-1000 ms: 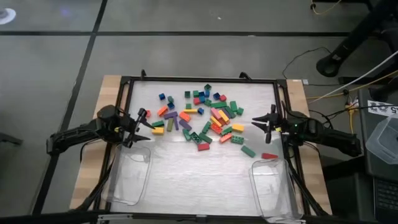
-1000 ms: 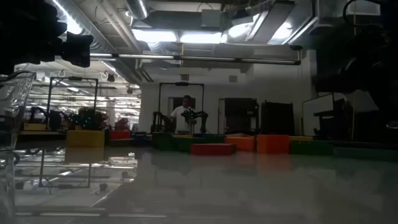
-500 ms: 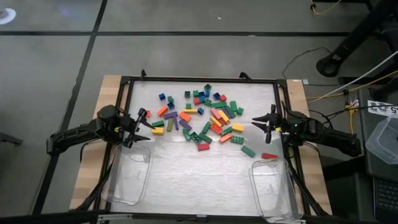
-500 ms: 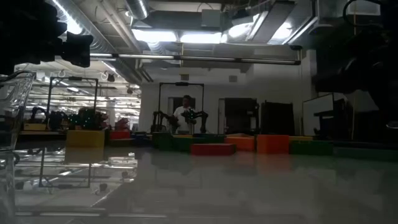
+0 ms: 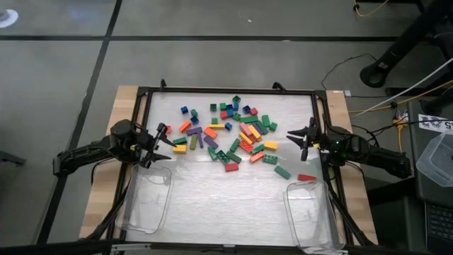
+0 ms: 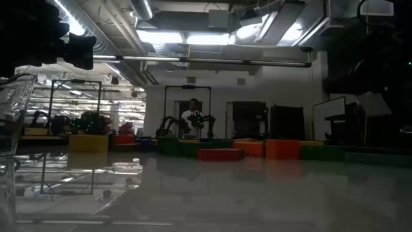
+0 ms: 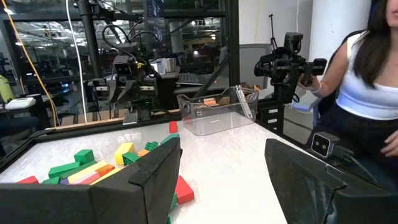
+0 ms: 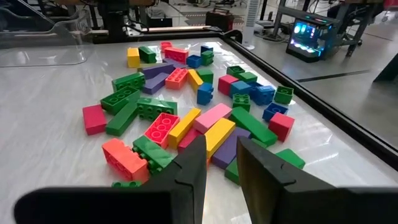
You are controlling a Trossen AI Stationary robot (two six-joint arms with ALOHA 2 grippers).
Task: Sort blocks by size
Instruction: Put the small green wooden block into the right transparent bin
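Note:
The blocks (image 5: pixel 226 134) lie loose in a heap on the white table top, long and short ones mixed, in green, red, yellow, orange, blue, purple and pink; the right wrist view shows the heap (image 8: pixel 186 106) close ahead. My left gripper (image 5: pixel 164 144) hovers at the heap's left side, fingers part open (image 7: pixel 224 180), nothing between them. My right gripper (image 5: pixel 291 136) hovers at the heap's right side. Its fingers (image 8: pixel 221 168) stand a narrow gap apart and hold nothing. In the low view the blocks (image 6: pixel 220 154) form a distant row.
A clear tub (image 5: pixel 148 198) stands near the front left, and a second clear tub (image 5: pixel 311 212) near the front right. A black frame (image 5: pixel 226 91) rims the table. A red block (image 5: pixel 306 177) and a green block (image 5: pixel 282 171) lie apart by the right tub. A person (image 7: pixel 367 81) stands beyond the table.

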